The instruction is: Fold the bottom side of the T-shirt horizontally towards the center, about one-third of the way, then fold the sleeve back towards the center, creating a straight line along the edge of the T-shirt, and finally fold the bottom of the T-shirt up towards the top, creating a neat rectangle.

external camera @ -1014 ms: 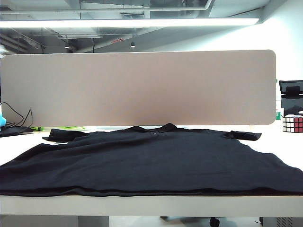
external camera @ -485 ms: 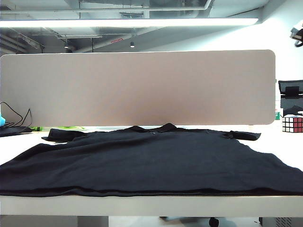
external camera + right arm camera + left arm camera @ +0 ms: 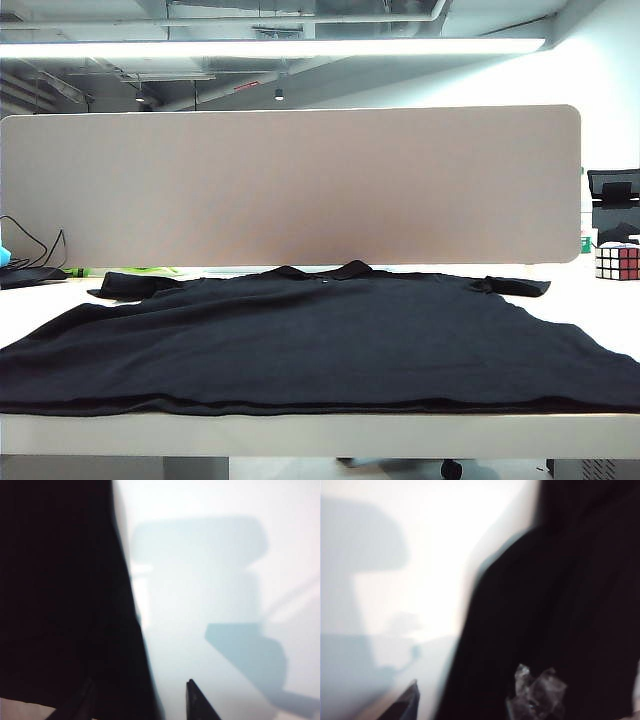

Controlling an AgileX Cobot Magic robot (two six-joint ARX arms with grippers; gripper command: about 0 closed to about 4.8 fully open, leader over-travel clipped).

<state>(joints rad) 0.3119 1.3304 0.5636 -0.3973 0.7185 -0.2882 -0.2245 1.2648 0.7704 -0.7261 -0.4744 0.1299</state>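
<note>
T-shirt (image 3: 320, 335) edge under both grippers (image 3: 470, 702) (image 3: 140, 700), jaws apart

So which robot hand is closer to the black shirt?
Neither, it looks even. The left hand is open over the edge of the T-shirt, one finger above cloth, one above the table. The right hand sits the same way over its edge.

A white table (image 3: 600, 300) carries the black T-shirt (image 3: 320, 340) spread flat, collar toward the divider; 1 cube toy (image 3: 617, 262) sits at its right edge, dark cables (image 3: 30, 255) lie at left.
</note>
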